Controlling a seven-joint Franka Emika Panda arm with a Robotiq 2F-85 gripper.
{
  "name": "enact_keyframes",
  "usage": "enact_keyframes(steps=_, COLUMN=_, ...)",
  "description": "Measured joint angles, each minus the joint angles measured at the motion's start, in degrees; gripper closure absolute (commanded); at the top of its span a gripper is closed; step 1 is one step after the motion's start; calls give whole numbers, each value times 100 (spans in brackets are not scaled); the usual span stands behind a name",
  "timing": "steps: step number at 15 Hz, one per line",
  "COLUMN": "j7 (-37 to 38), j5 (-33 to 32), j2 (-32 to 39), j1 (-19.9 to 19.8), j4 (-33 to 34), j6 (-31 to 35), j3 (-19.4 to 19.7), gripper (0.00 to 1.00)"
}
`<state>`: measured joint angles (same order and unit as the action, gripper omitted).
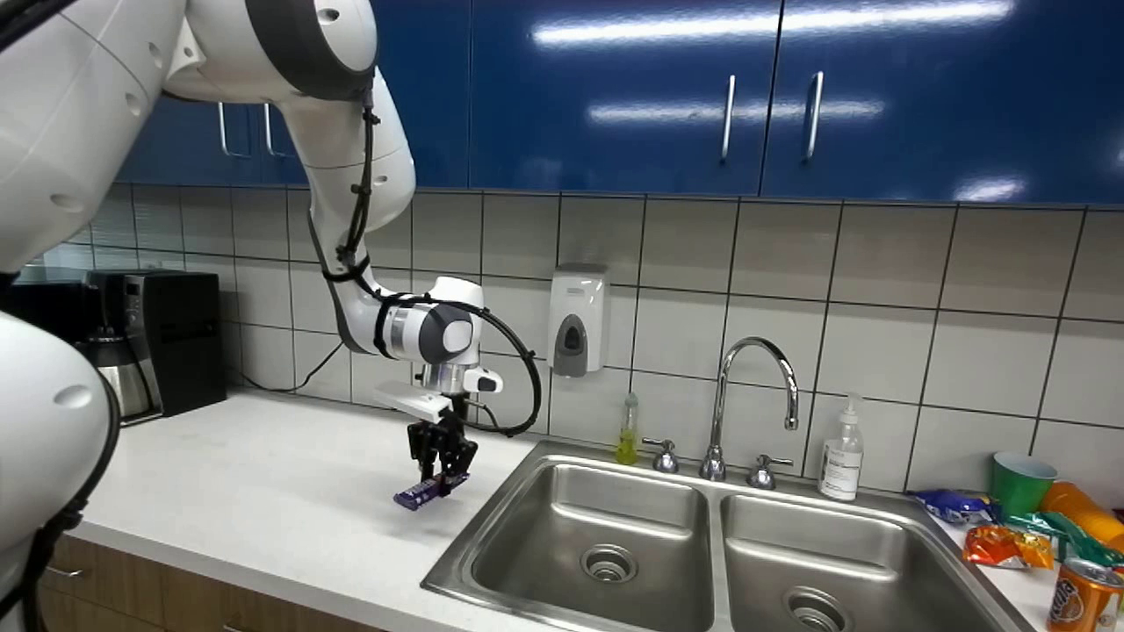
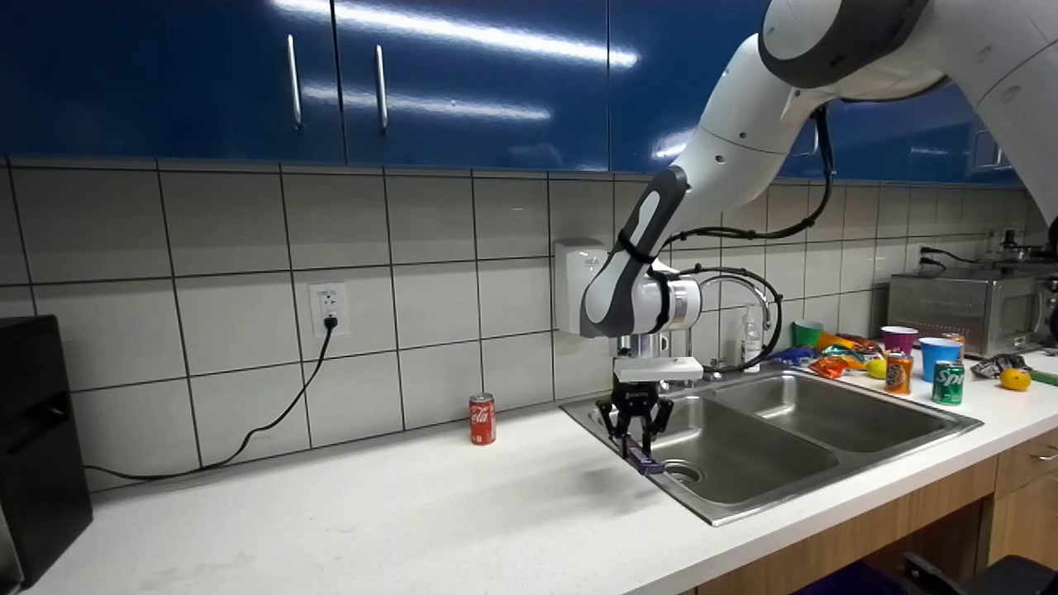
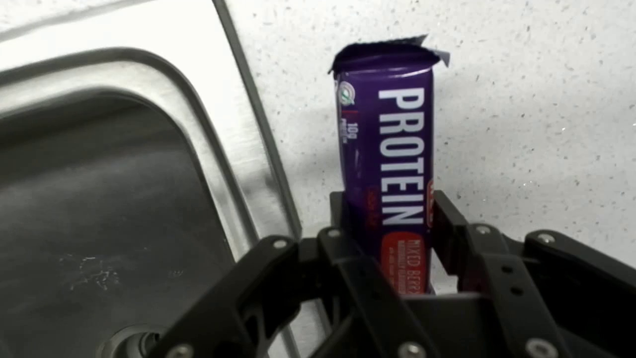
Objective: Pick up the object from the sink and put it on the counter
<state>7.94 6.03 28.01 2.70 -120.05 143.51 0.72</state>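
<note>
The object is a purple wrapped protein bar [image 3: 385,144] with white lettering and a red patch. My gripper [image 3: 388,214] is shut on it, one finger on each long side. In both exterior views the bar [image 1: 416,494] [image 2: 645,461] hangs level under the gripper [image 1: 439,484] [image 2: 635,446], apparently a little above the pale counter [image 1: 263,491], beside the sink. The steel double-basin sink [image 1: 716,562] stands close by; its rim [image 3: 213,109] runs left of the bar in the wrist view. The bar's near end is hidden by the gripper.
A red can [image 2: 482,419] stands on the counter by the wall. A black coffee machine [image 1: 167,342] is at the far end. The curved faucet [image 1: 718,395] and soap bottle [image 1: 843,452] stand behind the sink. Snack packets [image 1: 1005,546] and cans [image 2: 898,373] lie beyond it.
</note>
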Motion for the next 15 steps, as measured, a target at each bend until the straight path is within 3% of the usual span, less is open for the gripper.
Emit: enact_keyframes(steps=15, j7=-51, j5=2, j2=247, j1=61, j4=-136, j6=134, j3=-273, gripper=83)
